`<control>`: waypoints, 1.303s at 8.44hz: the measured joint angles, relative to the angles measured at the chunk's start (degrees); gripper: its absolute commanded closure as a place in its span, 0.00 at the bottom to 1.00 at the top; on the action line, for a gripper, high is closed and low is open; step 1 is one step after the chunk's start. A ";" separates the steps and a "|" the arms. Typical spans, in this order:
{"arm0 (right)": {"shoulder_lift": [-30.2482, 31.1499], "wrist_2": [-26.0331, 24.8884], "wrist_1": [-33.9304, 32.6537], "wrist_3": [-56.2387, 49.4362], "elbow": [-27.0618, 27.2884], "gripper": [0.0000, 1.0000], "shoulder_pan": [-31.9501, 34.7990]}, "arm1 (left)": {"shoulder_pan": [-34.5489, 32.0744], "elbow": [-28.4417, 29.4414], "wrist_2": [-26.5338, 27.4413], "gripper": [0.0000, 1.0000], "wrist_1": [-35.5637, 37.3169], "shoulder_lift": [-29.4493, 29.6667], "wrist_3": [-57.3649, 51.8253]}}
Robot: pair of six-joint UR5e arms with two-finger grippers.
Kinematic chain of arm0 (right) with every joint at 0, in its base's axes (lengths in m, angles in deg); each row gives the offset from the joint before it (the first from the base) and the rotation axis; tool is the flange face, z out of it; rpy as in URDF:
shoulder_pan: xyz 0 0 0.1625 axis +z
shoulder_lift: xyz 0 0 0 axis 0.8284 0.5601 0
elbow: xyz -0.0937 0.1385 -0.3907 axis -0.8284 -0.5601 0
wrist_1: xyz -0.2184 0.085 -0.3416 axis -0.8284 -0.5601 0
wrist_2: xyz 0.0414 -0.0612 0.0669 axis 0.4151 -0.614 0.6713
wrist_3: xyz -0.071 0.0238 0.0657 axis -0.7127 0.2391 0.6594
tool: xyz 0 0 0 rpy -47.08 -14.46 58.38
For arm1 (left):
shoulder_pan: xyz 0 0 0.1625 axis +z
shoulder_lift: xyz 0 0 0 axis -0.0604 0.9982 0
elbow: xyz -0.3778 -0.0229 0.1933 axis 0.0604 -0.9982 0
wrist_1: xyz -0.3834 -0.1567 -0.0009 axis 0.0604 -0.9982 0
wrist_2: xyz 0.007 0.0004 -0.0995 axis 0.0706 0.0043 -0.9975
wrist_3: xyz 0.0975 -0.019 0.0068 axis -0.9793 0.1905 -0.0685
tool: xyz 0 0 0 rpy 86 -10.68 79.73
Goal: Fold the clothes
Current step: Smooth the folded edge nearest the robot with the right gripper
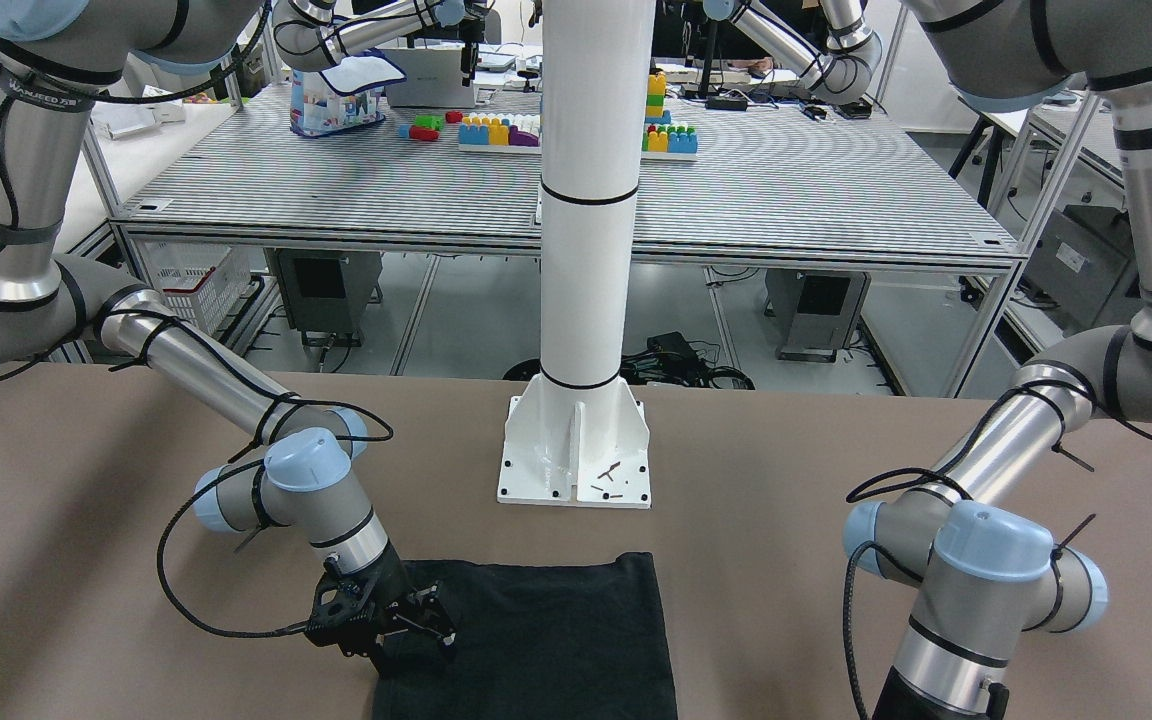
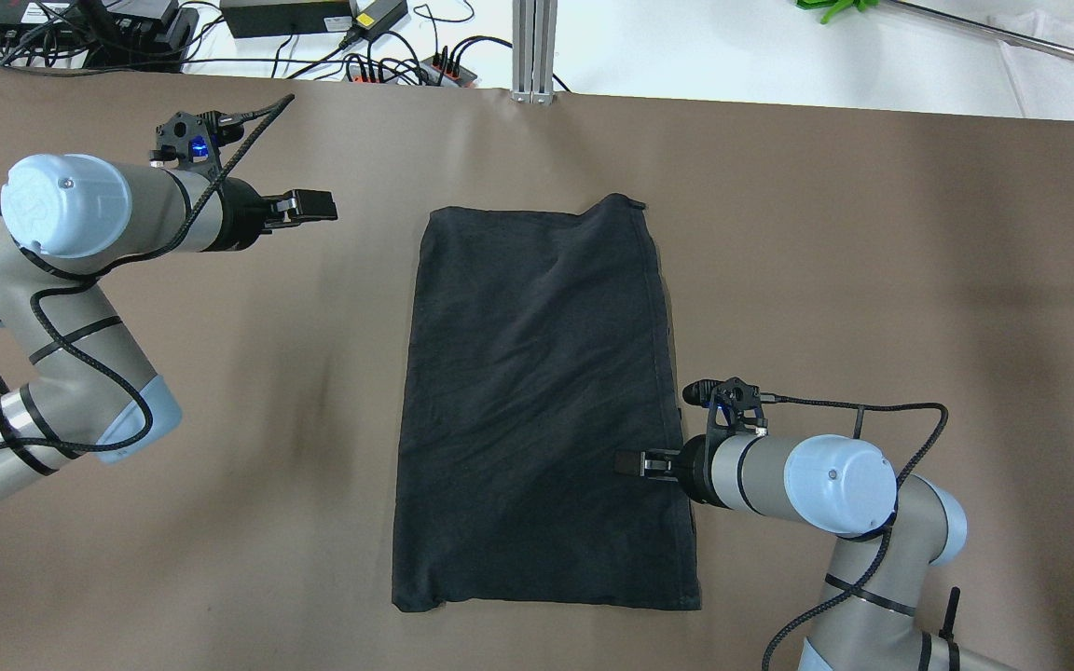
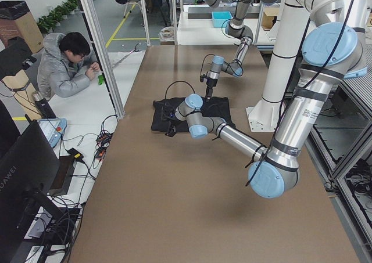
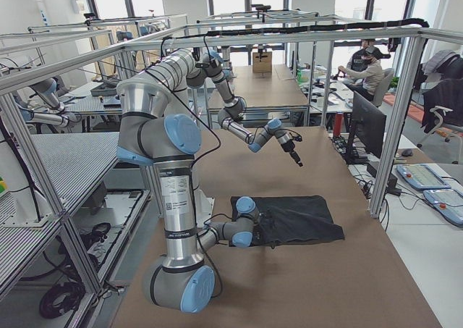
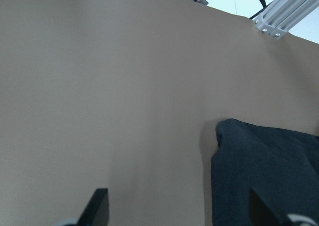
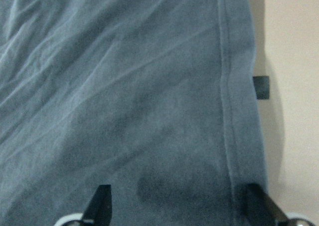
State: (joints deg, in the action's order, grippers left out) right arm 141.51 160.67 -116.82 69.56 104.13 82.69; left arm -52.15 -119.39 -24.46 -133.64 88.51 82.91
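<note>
The black garment (image 2: pixel 537 401) lies flat in the middle of the table, long side running away from the robot, with a stitched hem along its right edge (image 6: pixel 227 86). My right gripper (image 2: pixel 635 463) is open, its fingers spread low over the garment's right edge near the front; the wrist view shows both fingertips (image 6: pixel 102 201) over the cloth. It also shows in the front-facing view (image 1: pixel 401 630). My left gripper (image 2: pixel 313 207) is open and empty above bare table, left of the garment's far left corner (image 5: pixel 234 131).
The white pole's base plate (image 1: pixel 576 450) stands on the table on the robot's side of the garment. A small dark tag (image 6: pixel 260 87) lies on the table just beside the hem. Cables and power supplies (image 2: pixel 313 19) lie beyond the far edge.
</note>
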 measured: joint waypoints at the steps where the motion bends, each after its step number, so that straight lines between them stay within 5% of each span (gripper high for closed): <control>1: 0.04 0.30 -0.14 0.05 0.92 0.06 -0.04 | 0.00 0.00 0.00 0.00 -0.01 -0.04 0.00; 4: 0.62 3.54 -0.56 3.93 5.11 0.05 -0.02 | 0.00 -0.13 0.00 0.00 -0.01 -0.12 0.00; 6: 1.42 3.85 0.46 15.55 6.23 0.05 -0.56 | 0.00 -0.11 0.00 0.00 -0.01 -0.12 0.00; 11: 8.21 -7.41 5.36 27.19 7.19 0.05 -9.34 | -0.03 -0.12 0.77 0.00 0.05 -0.23 0.03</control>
State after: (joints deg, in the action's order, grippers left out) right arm 149.72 153.26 -111.46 96.75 111.32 73.35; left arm -52.19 -119.51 -23.69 -133.59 88.28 82.94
